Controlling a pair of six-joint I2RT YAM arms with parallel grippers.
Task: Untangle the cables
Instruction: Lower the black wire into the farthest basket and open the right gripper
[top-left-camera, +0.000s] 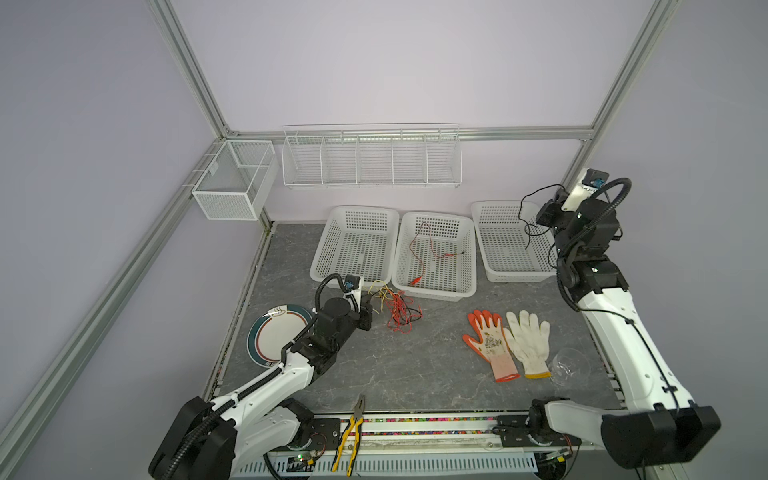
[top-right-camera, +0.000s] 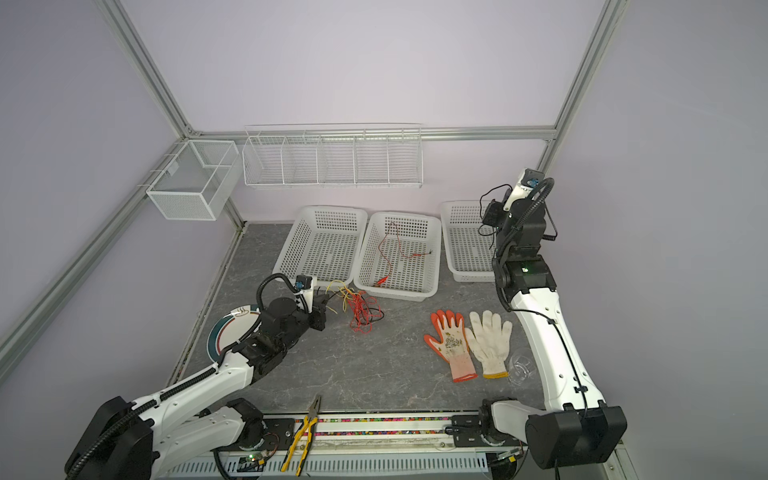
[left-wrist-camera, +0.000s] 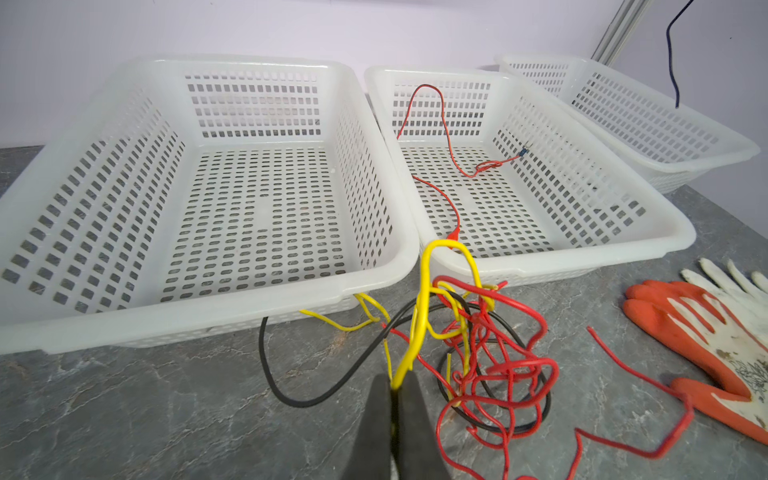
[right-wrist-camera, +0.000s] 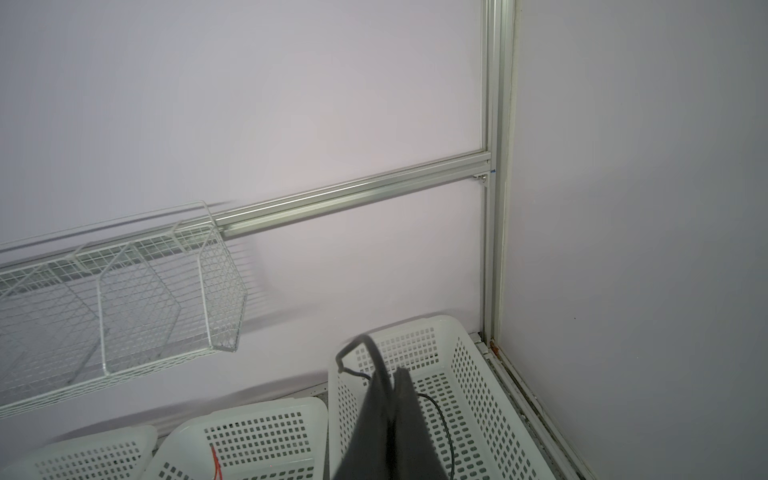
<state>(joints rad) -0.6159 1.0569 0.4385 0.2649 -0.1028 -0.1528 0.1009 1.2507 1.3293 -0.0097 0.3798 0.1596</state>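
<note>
Clamping a yellow cable (left-wrist-camera: 420, 291), left gripper (left-wrist-camera: 392, 384) sits at the tangled cables (top-left-camera: 397, 309) beside the front rim of the middle basket (top-left-camera: 440, 293); right gripper (right-wrist-camera: 392, 374) apparently pinches a black cable (right-wrist-camera: 374, 351) over the right basket (top-left-camera: 515, 276); bare tabletop (top-left-camera: 395, 365) adjoins.

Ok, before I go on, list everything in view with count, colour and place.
baskets: three, white, row at the back
tangle: one, red, yellow and black, in front of the baskets
red cable: one, red, in the middle basket
black cable: one, black, hanging into the right basket
rack: one, white, back wall
mesh box: one, white, left rail
plate: one, white with dark rim, left side
gloves: two, orange and white, right side
glass: one, clear, right of the gloves
pliers: one, yellow-handled, front edge
left gripper: one, black, shut on yellow cable of tangle
right gripper: one, black, shut on black cable
</note>
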